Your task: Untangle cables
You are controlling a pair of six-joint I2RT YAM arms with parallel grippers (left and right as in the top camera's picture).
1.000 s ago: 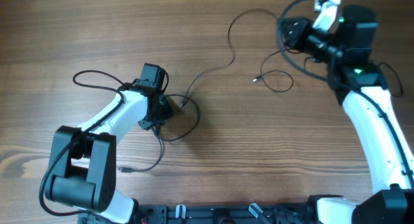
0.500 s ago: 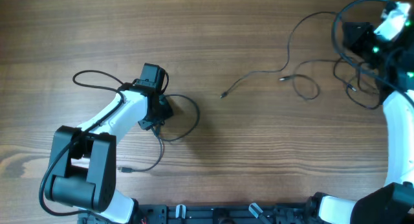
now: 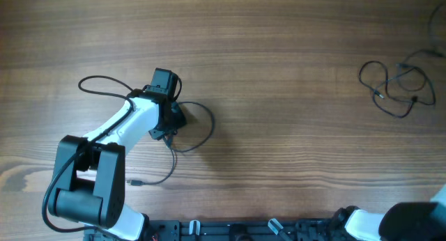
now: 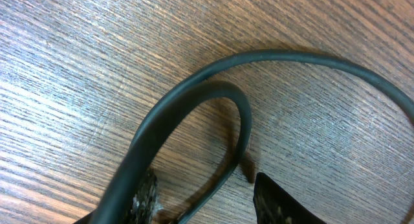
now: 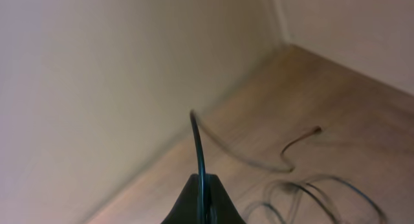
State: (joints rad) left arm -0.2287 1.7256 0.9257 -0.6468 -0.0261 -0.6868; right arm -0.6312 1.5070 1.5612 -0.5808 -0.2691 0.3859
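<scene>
Overhead shows a brown wooden table (image 3: 279, 60) with the left arm (image 3: 132, 122) lying low on it. The left gripper (image 3: 173, 121) points down onto the wood. A thin black looped cable (image 3: 210, 126) runs beside the left gripper. One big loop lies just to the right of the left gripper, and the arm's own cable curls out well to its left. The cord's small plug (image 3: 134, 181) rests on the wood below the left gripper, closer to the robot. From the left wrist camera, the two fingers (image 4: 278, 204) stand apart with a gap between them. The looped cable bends right in front of them, and one thin part runs down into the gap, close to one finger. Far off to the right of the left gripper lies a bunched cable (image 3: 394, 95), in loose rings near the table's edge. The right gripper (image 5: 204, 201) cannot be seen from above. Its own camera shows its jaws pressed together on a held cable (image 5: 199, 146), which sticks up from between them in front of a pale wall (image 5: 97, 88). That picture is blurry, so I cannot tell which cord it is.
</scene>
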